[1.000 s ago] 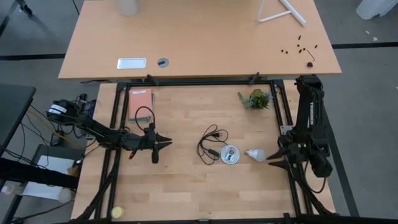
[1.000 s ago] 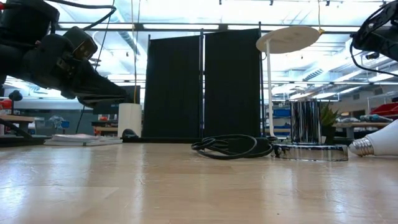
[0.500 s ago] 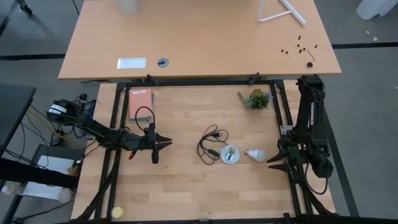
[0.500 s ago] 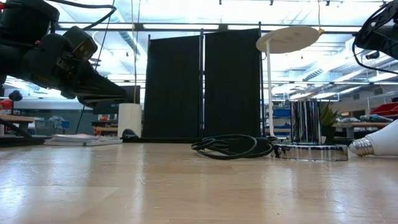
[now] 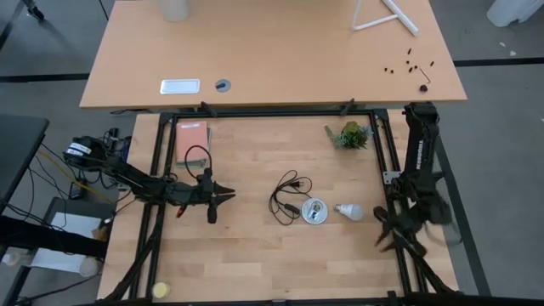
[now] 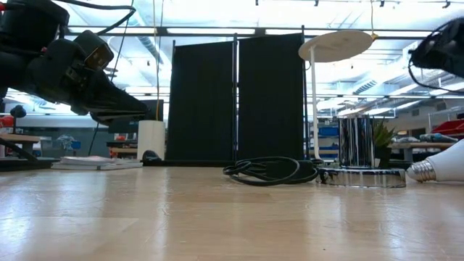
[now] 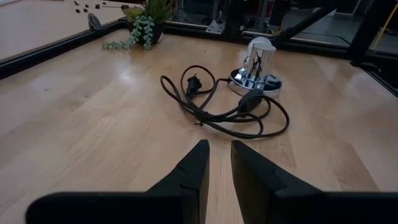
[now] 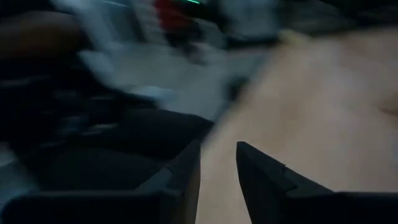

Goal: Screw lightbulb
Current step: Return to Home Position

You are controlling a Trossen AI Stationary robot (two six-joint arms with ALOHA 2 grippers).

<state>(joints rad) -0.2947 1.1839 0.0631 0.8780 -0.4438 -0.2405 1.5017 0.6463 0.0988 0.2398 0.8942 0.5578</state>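
The white lightbulb point(image 5: 347, 210) lies on its side on the wooden table, right of the silvery socket disc point(image 5: 314, 211). The socket's black cord point(image 5: 287, 195) is coiled to the disc's left. In the low view the lightbulb point(image 6: 442, 168) rests beside the socket point(image 6: 360, 174). My left gripper point(image 5: 229, 195) hovers slightly open at the table's left and points at the cord point(image 7: 224, 106) and socket point(image 7: 256, 68). My right gripper point(image 5: 382, 229) is partly open at the table's right edge, just right of the bulb, and blurred. Neither gripper touches anything.
A small potted plant point(image 5: 348, 134) stands at the far right and a book point(image 5: 192, 136) lies at the far left. A black frame rail point(image 5: 389, 161) borders the table. A yellow ball point(image 5: 160, 291) sits at the near left corner.
My right gripper has swung about at the table's right edge. Its tips have turned away from the lightbulb toward the near edge, and it stays partly open. The bulb, socket and cord lie where they were.
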